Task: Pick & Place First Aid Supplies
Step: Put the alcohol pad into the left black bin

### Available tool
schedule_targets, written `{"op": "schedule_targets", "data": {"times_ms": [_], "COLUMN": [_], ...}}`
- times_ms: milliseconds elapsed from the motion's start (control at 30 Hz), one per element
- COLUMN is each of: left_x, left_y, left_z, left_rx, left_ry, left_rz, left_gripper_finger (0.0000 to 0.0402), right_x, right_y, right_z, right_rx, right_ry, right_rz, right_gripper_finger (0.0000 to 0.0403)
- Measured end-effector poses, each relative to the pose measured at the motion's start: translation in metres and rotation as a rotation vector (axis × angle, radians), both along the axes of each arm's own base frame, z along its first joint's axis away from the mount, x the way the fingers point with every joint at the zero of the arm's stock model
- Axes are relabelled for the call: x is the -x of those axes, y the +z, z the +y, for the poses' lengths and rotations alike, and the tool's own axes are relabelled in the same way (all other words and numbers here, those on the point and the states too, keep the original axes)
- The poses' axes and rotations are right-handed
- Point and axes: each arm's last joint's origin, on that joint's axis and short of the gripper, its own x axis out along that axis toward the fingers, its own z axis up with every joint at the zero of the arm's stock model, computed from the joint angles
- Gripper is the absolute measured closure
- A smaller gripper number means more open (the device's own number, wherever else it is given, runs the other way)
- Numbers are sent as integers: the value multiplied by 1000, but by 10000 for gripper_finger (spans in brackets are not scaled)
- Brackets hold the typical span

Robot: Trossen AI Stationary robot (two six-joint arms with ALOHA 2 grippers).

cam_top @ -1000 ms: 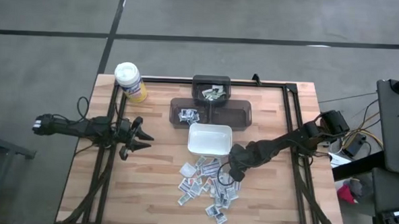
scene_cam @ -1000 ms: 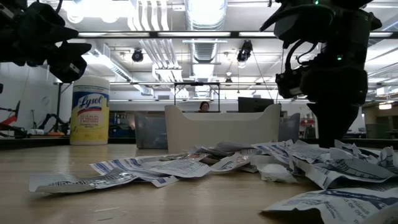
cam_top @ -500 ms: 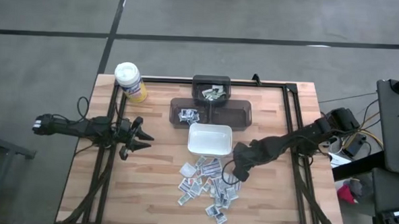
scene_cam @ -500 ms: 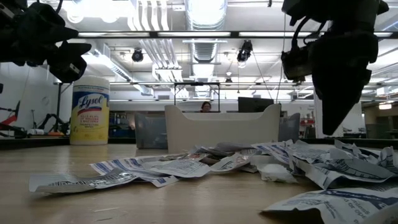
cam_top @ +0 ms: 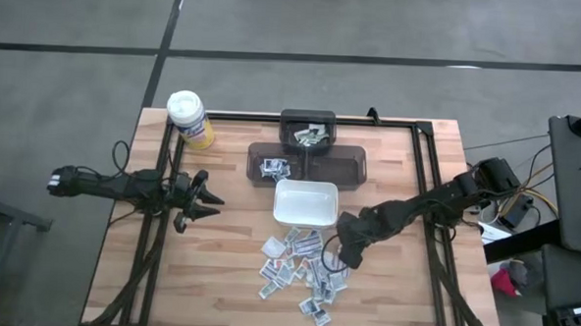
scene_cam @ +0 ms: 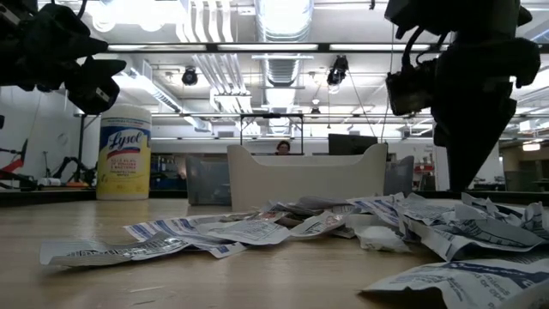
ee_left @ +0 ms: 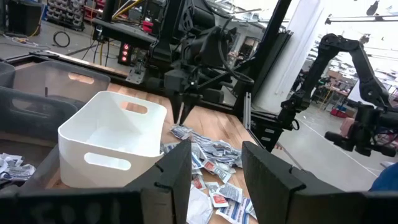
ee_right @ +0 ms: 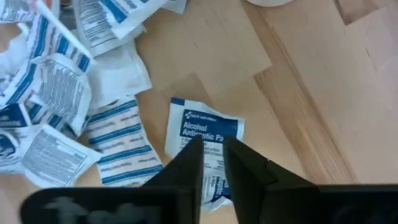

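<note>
The right gripper (ee_right: 212, 163) hovers over an alcohol packet (ee_right: 205, 134) at the edge of the packet pile (cam_top: 301, 269) on the bench (cam_top: 227, 259), fingers narrowly apart, gripping nothing. I judge a pick is beginning; next it must descend and clamp. The white dish (cam_top: 305, 203) sits empty; 2 dark bins (cam_top: 308, 132) hold a few packets. The left gripper (cam_top: 202, 200) waits, fingers apart.

Flat white-blue packets (cam_top: 301, 267) heaped beside dish.

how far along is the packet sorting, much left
Early on. A few packets already lie in the dark bins. The right tool hovers just over an alcohol packet, nothing gripped. Most of the pile remains on the table; the left tool waits aside.
</note>
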Motion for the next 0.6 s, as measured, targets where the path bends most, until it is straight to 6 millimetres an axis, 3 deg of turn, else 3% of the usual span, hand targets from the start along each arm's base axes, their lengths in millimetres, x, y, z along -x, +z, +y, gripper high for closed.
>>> {"op": "schedule_targets", "data": {"times_ms": [300,433,600], "left_x": [0,0,0], "left_y": [0,0,0], "left_z": [0,0,0], "left_rx": [0,8,9], "left_ry": [0,0,1], "left_rz": [1,2,2], "left_gripper_finger": [266,266,266], "right_x": [-2,-3,-2], "right_y": [-26,-34,-36], "right_z": [0,0,0], "right_rx": [45,58,63], "right_ry": [-4,-5,-8], "right_rz": [94,128,142], "right_gripper_finger": [283,290,327]}}
